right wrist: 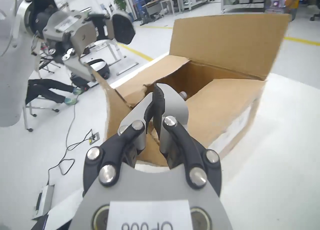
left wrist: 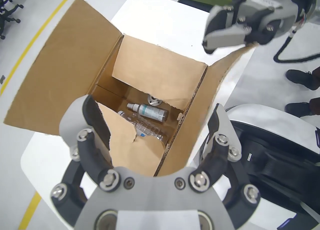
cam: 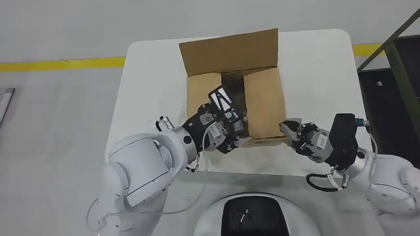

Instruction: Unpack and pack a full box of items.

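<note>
Cardboard box (cam: 266,101), probably light and stiff but easily torn at its flaps, is standing open on the white table (cam: 315,59). The spray bottle (left wrist: 150,111) and clear plastic bottle (left wrist: 146,128) lying inside are likely smooth and best taken across the body. The right gripper (right wrist: 157,101) is next to the curled near flap (left wrist: 225,66), jaws closed and empty. The left gripper (left wrist: 153,111) is hovering over the opening, jaws spread wide, holding nothing.
</note>
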